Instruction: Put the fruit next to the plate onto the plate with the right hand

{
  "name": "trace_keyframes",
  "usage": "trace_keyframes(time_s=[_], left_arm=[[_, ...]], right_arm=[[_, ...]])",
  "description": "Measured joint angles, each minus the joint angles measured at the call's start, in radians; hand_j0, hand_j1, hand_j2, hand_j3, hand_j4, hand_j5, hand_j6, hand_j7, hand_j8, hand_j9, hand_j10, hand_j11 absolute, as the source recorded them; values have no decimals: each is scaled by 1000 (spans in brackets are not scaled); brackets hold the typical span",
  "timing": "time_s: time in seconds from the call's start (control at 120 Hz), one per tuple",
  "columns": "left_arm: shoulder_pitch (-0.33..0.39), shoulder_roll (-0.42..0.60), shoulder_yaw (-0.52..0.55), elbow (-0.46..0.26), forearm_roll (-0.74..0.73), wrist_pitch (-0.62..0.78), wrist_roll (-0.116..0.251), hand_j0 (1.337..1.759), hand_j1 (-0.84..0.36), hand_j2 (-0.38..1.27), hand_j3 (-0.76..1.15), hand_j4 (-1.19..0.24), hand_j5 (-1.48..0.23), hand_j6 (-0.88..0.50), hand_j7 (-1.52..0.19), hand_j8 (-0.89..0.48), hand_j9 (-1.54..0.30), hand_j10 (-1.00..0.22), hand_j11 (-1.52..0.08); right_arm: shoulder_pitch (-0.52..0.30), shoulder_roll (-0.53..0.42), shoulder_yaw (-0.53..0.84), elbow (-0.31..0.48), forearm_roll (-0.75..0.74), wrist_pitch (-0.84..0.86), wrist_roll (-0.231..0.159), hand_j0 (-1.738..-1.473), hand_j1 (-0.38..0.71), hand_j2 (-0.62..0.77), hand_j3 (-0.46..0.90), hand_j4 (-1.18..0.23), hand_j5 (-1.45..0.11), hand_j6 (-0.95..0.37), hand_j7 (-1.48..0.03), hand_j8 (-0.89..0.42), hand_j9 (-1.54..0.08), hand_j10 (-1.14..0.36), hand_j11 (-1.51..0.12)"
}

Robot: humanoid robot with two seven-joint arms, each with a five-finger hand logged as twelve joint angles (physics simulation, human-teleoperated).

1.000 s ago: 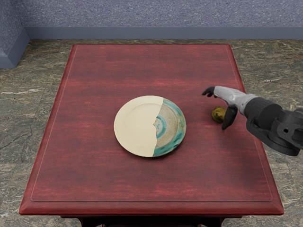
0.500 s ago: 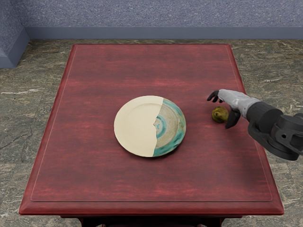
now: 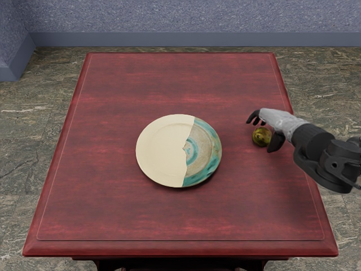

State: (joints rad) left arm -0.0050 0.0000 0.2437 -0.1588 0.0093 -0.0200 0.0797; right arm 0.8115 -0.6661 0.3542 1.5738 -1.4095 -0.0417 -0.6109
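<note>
Red table [image 3: 141, 90], central plate [image 3: 163, 149], fruit [image 3: 260, 136] beside right hand [image 3: 273, 124]

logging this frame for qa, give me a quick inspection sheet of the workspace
surface: dark red wooden table
job's things: cream and teal plate near the middle; small yellow-green fruit on the table to its right, apart from it
clutter: nothing seen
grippers: right hand arched over the fruit, fingers spread, not closed on it; left hand not in view
cables: nothing seen
surroundings: stone-pattern floor, blue-grey wall behind
</note>
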Motion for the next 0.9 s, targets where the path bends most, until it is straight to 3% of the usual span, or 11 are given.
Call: trace_keyframes(time_s=[0.317,0.808,0.9], left_arm=[[-1,0,0,0,0,0,0,1658,349,0,0,0,0,0,0,0,0,0,0],[-1,0,0,0,0,0,0,1658,349,0,0,0,0,0,0,0,0,0,0],[-1,0,0,0,0,0,0,1658,349,0,0,0,0,0,0,0,0,0,0]], right_arm=[[-1,9,-13,-19,-3,-31,0,-1658,80,-68,0,-363,-468,-364,-467,-363,-468,-362,-467],[-9,19,-20,-35,-5,-48,0,-1657,201,-84,-1,-479,-591,-447,-603,-438,-598,-475,-597],[-11,22,-20,-38,-7,-49,0,-1656,244,-26,0,-534,-638,-425,-661,-413,-656,-524,-655]])
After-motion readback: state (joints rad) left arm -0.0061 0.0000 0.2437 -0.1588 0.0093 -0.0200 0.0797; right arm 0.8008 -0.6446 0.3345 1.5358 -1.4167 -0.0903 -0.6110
